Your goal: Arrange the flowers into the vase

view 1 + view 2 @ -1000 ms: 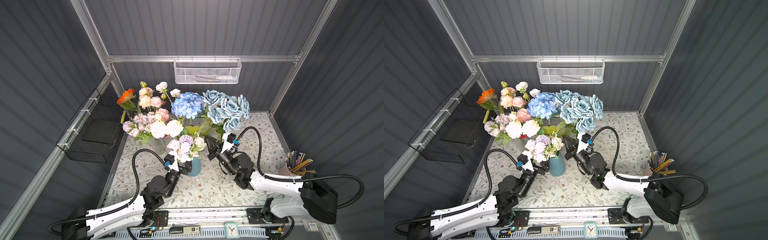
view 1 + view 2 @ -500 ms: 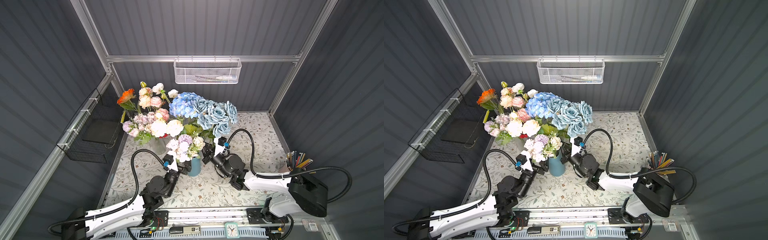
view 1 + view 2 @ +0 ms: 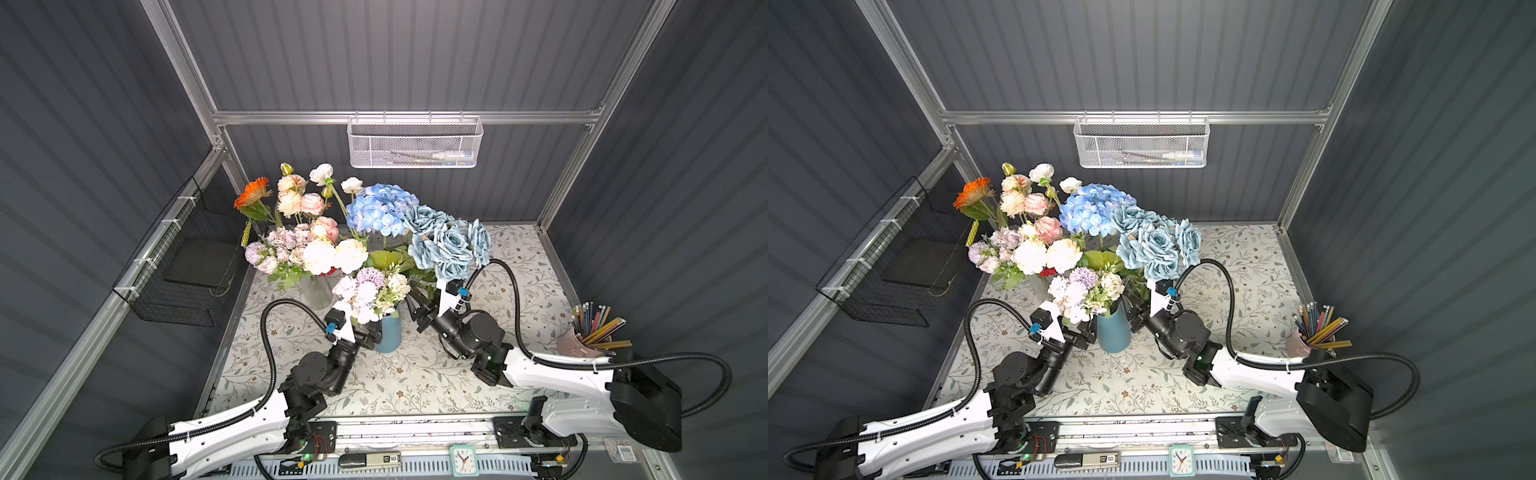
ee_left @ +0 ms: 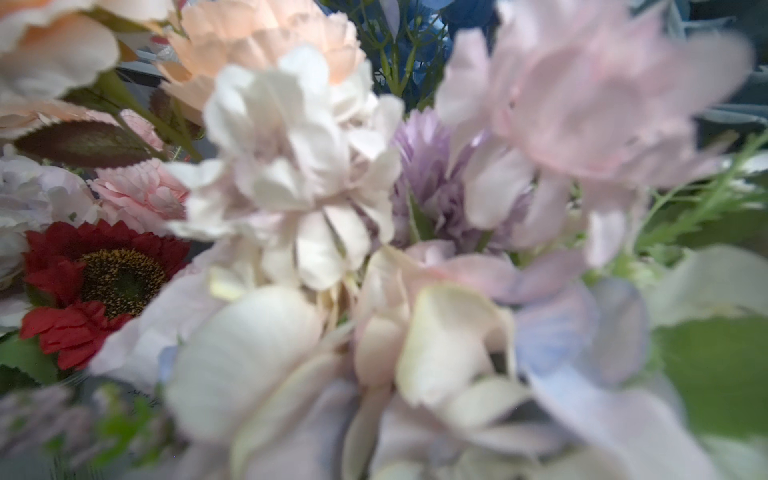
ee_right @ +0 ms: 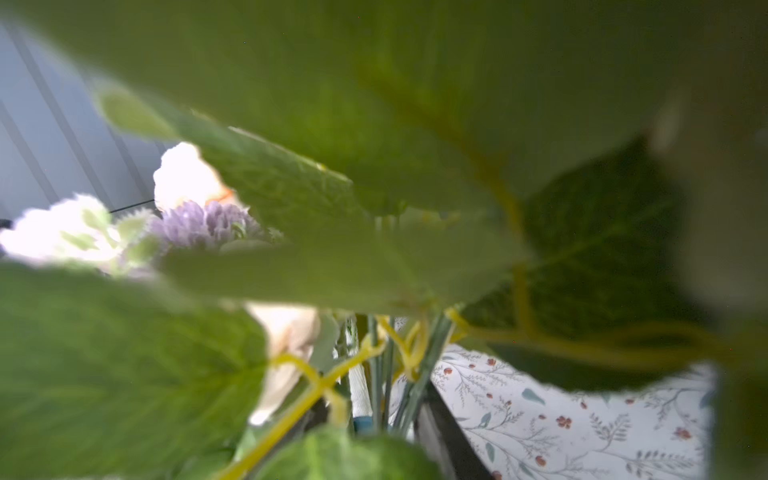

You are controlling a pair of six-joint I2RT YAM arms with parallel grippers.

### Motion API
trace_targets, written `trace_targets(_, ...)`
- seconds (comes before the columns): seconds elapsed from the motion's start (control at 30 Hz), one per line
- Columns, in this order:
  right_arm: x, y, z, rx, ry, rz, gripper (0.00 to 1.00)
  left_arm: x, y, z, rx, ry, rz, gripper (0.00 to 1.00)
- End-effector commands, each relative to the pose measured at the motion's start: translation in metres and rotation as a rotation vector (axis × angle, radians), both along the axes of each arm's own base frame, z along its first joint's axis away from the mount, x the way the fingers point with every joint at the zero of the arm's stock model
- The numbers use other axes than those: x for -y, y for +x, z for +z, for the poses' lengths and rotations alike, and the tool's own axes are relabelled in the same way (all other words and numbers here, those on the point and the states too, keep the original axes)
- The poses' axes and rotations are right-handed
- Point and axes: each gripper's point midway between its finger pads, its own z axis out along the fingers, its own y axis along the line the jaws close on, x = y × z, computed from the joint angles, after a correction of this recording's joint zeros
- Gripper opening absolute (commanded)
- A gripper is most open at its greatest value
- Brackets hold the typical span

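At table centre, blue vase (image 3: 388, 334) upright on the floral cloth (image 3: 519, 291), with a pastel bunch (image 3: 370, 291) of white, pink and lilac heads standing in its mouth. Left gripper (image 3: 372, 337) just beside the vase's left flank, under that bunch. Its fingers lie closed together, and petals hide whether anything sits between them. Left wrist view is all blurred bloom, with a lilac head (image 4: 432, 183) mid-frame and a red daisy (image 4: 99, 286) near one edge. Right gripper (image 3: 417, 309) on the vase's right side, buried among big green leaves (image 3: 386, 259) beneath the dusty-blue roses (image 3: 449, 245), which lean out to the right of the vase. Right wrist view: green stems (image 5: 386, 374) run down between two dark fingers (image 5: 442, 432) that stand apart, not clamped. One finger is against the stems, with a gap on the other side. Whether the stem feet are inside the vase mouth, cannot tell. Blue hydrangea (image 3: 376, 208) rises behind the vase, touching the roses. Clear glass vase (image 3: 316, 293) back-left, holding peach, pink and white heads (image 3: 320, 253) and an orange daisy (image 3: 251, 197). Pencil cup (image 3: 571, 345) far right, well apart.
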Motion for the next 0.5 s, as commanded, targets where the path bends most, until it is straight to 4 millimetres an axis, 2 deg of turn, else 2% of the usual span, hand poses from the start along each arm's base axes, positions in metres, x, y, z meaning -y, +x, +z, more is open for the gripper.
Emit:
trace_targets(0.0, 0.013, 0.004, 0.01, 0.027, 0.0, -0.053, 0.36, -0.005, -0.001, 0.012, 0.009, -0.051, 0.015, 0.8)
trace_targets(0.1, 0.016, 0.008, 0.017, 0.043, 0.018, -0.071, 0.24, -0.003, 0.0, 0.011, 0.006, -0.048, 0.011, 0.8)
trace_targets(0.17, 0.014, 0.009, 0.019, 0.055, 0.028, -0.068, 0.12, -0.002, 0.0, 0.012, 0.006, -0.047, 0.01, 0.8)
trace_targets(0.27, 0.008, 0.009, 0.016, 0.051, 0.026, -0.044, 0.0, -0.002, 0.0, 0.013, 0.004, -0.047, 0.009, 0.8)
trace_targets(0.4, -0.001, 0.007, 0.003, 0.032, -0.018, -0.024, 0.0, -0.006, 0.0, 0.011, 0.001, -0.05, 0.022, 0.8)
trace_targets(0.47, -0.006, 0.007, -0.01, 0.007, -0.055, -0.019, 0.0, -0.009, 0.001, 0.01, -0.003, -0.055, 0.035, 0.81)
